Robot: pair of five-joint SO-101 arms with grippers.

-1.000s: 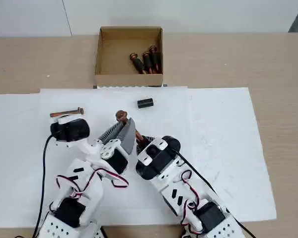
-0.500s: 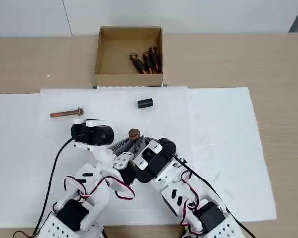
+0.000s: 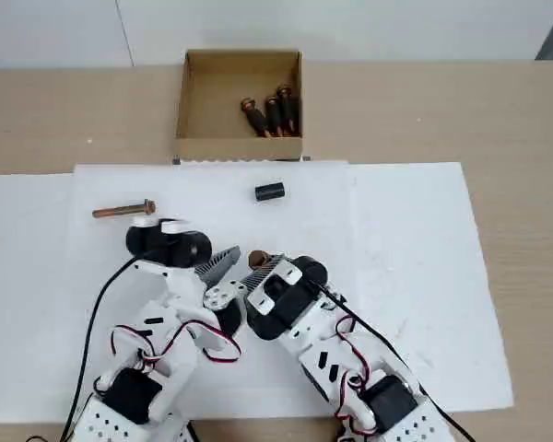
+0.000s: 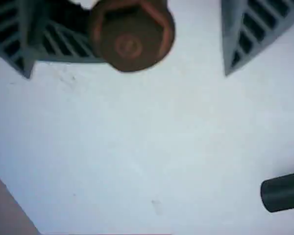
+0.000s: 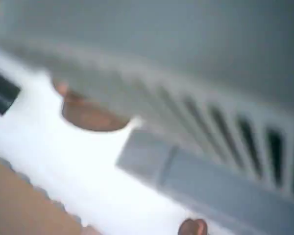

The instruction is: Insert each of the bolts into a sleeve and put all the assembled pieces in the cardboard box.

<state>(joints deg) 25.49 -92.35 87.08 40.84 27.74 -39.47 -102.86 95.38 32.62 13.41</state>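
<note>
While its head is turned upward, the bolt (image 3: 256,259) is seen on the paper (image 3: 405,276). The left gripper (image 3: 237,265), at its 9 o'clock, is released; whether the right gripper (image 3: 267,268), at 4 o'clock, clasps it cannot be told. A sleeve (image 3: 270,191) is seen at 12 o'clock.

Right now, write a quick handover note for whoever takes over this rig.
Left gripper: open, beside the head of the held bolt.
Right gripper: shut on the held bolt; any sleeve on it is hidden.
Done: three assembled pieces lie in the cardboard box.
To do: box the held piece once sleeved, then join the loose bolt and loose sleeve on the white paper and box them.
</note>
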